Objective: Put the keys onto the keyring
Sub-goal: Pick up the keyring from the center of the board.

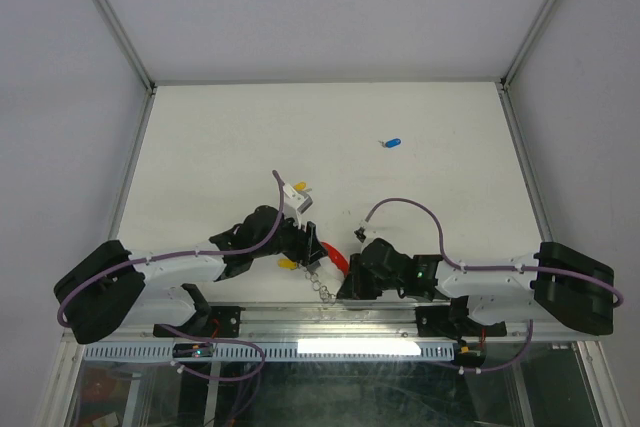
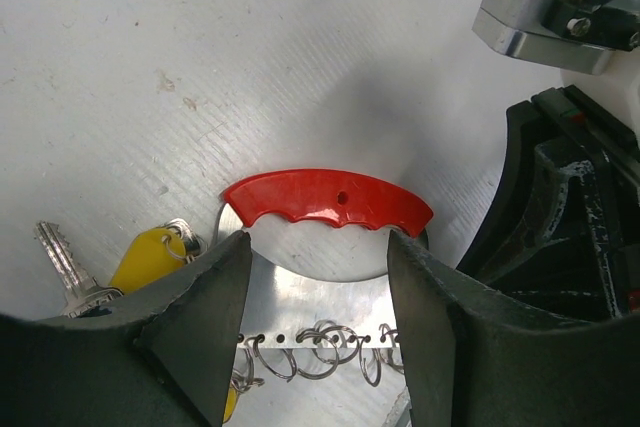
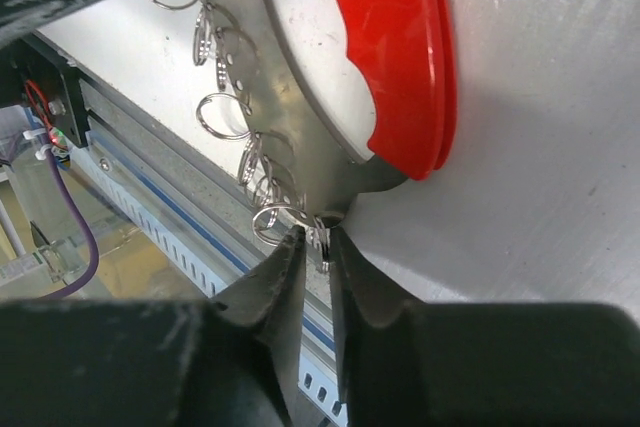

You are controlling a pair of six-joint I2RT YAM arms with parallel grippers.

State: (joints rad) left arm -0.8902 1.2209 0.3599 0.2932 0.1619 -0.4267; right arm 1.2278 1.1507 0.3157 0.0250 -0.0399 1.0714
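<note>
The keyring [image 1: 336, 259] is a grey metal plate with a red curved strip [image 2: 330, 197] and several small rings [image 2: 320, 352] along its edge. It lies near the table's front edge. My left gripper [image 2: 318, 247] straddles the plate, and both fingers are above it. My right gripper [image 3: 315, 237] is nearly closed on one small ring at the plate's end [image 3: 322, 232]. A yellow-capped key [image 2: 150, 257] lies beside the left finger and seems to hang on a ring. A blue-capped key [image 1: 393, 142] lies alone farther back. Another small yellowish piece [image 1: 300, 190] lies behind my left gripper [image 1: 303, 244].
The slotted metal rail [image 3: 150, 217] of the table's front edge runs right under the rings. The right arm's black body [image 2: 560, 217] stands close on the right of the keyring. Cage posts [image 1: 120, 27] rise at the back corners.
</note>
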